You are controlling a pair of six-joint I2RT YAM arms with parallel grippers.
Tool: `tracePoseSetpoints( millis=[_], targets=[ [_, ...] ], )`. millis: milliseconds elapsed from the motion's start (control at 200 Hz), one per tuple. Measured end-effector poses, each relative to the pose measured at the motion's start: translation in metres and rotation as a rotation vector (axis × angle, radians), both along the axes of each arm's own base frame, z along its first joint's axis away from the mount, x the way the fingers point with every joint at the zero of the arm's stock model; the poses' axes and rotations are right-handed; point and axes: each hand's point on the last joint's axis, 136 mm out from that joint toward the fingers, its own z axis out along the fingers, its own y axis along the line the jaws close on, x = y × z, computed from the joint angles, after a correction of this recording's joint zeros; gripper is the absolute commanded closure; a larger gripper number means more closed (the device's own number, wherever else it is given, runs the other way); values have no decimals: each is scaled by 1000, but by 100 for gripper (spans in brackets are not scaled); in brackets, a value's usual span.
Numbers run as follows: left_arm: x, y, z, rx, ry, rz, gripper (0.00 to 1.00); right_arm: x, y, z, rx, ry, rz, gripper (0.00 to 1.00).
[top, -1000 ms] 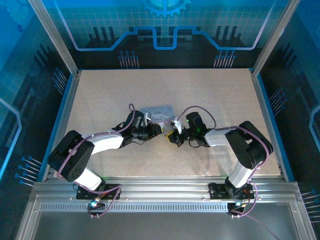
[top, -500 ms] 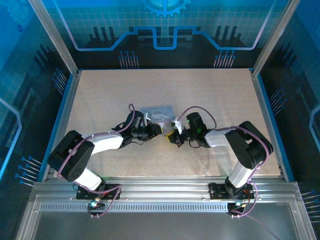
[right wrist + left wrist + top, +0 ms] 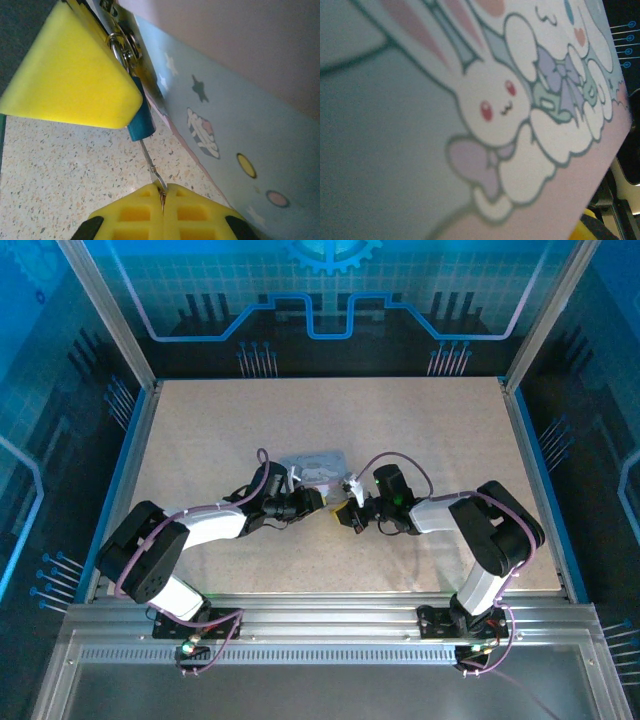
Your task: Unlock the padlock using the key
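We count one padlock, one key, one tin box and two grippers. In the right wrist view the padlock is a small dark teal body hanging against the box's side wall. Silvery rings show just above it, partly behind a yellow wedge-shaped pad that presses close on its left. The key's thin metal shaft runs from the padlock's lower end down to the right gripper. Its yellow fingers are pressed together on the key's end, and that end is hidden between them.

From above, both grippers meet at the box's near edge on the speckled table, and the padlock is too small to make out there. We cannot tell how far the left gripper is parted. Its wrist camera sits hard against the box's rabbit-picture lid, blurred and cut off.
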Motion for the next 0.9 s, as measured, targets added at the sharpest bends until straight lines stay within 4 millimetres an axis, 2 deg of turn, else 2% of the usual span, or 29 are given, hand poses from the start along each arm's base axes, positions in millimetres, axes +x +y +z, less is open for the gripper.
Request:
tracePoseSetpoints(
  millis=[900],
  targets=[
    [5,4,1,-6,-1,19,75,6,6,2,17,8,8,100]
  ],
)
